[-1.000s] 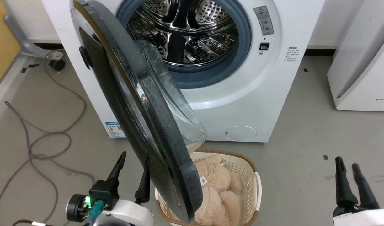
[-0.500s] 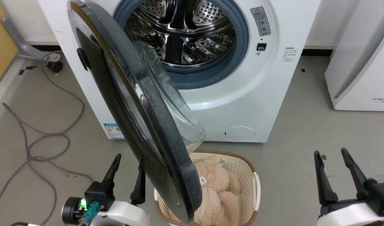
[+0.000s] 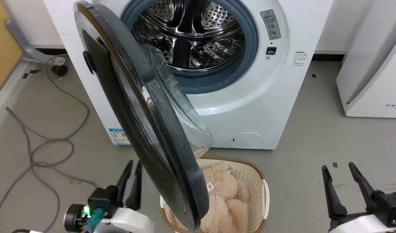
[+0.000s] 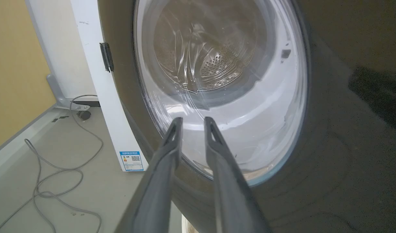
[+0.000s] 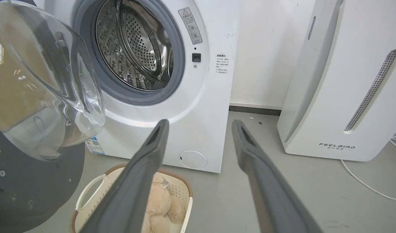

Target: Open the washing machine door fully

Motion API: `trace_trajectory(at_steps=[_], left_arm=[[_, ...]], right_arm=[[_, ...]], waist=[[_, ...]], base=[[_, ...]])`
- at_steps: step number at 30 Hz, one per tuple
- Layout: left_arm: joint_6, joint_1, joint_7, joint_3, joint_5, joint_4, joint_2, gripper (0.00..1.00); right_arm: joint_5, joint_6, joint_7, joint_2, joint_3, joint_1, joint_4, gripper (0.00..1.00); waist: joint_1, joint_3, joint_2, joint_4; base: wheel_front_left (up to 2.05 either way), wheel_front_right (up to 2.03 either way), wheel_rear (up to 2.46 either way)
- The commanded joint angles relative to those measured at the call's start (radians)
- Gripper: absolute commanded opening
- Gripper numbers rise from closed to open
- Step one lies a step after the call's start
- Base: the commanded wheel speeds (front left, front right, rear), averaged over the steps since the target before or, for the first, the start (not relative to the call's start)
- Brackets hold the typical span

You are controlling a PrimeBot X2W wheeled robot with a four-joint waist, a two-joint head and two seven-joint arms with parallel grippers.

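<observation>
- Head view: the washing machine [image 3: 249,106] stands at the far side of the grey floor, its steel drum [image 3: 191,35] exposed inside the grey gasket.
- The washing machine door [image 3: 143,113] is hinged on the machine's left and swung out toward the near side, seen almost edge-on. Its clear glass bowl faces right, and its lower edge hangs above a cream basket [image 3: 261,191] holding a beige plush toy [image 3: 220,191].
- The left gripper [image 3: 134,162] sits near, just left of the door's glossy outer face. Its fingers are close together with a slim gap and grasp nothing.
- The right gripper [image 3: 337,166] is at the near right, well apart from the door, fingers spread wide and empty.
- A grey cable [image 3: 55,139] loops over the floor on the left, and a white appliance [image 3: 372,64] stands on the right.
- Left wrist view: the narrow-set fingers point at the door's outer face, low on its glass window. Whether they touch it cannot be told. A blue label [image 4: 131,160] shows on the machine's front, low at its left corner.
- Right wrist view: the splayed fingers frame the machine's lower front and its round cap [image 5: 193,159], with the basket below on the left.
</observation>
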Motion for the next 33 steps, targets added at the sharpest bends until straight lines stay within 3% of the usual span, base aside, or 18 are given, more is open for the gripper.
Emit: trace_trajectory(at_steps=[1, 17, 26, 33], left_arm=[[-0.004, 0.01, -0.005, 0.004, 0.001, -0.003, 0.002, 0.0], [-0.001, 0.004, -0.005, 0.02, 0.002, -0.083, 0.004, 0.0], [0.032, -0.011, -0.005, 0.039, 0.004, -0.293, 0.007, 0.0], [0.04, -0.018, -0.005, 0.02, -0.003, -0.545, 0.001, 0.0]], right_arm=[[0.009, 0.001, -0.007, 0.004, 0.0, 0.012, 0.004, 1.0], [0.043, 0.001, -0.005, 0.004, -0.001, 0.017, 0.009, 1.0], [0.052, 0.001, -0.003, 0.004, -0.003, 0.024, 0.009, 1.0], [0.056, 0.001, -0.002, 0.004, 0.003, 0.025, 0.012, 1.0]], waist=[[0.0, 0.0, 0.0, 0.0], [0.0, -0.006, 0.0, 0.004], [0.0, -0.013, 0.0, 0.01], [0.0, -0.017, 0.0, 0.005]], base=[[0.0, 0.0, 0.0], [0.0, 0.0, 0.0], [0.0, 0.0, 0.0], [0.0, 0.0, 0.0]])
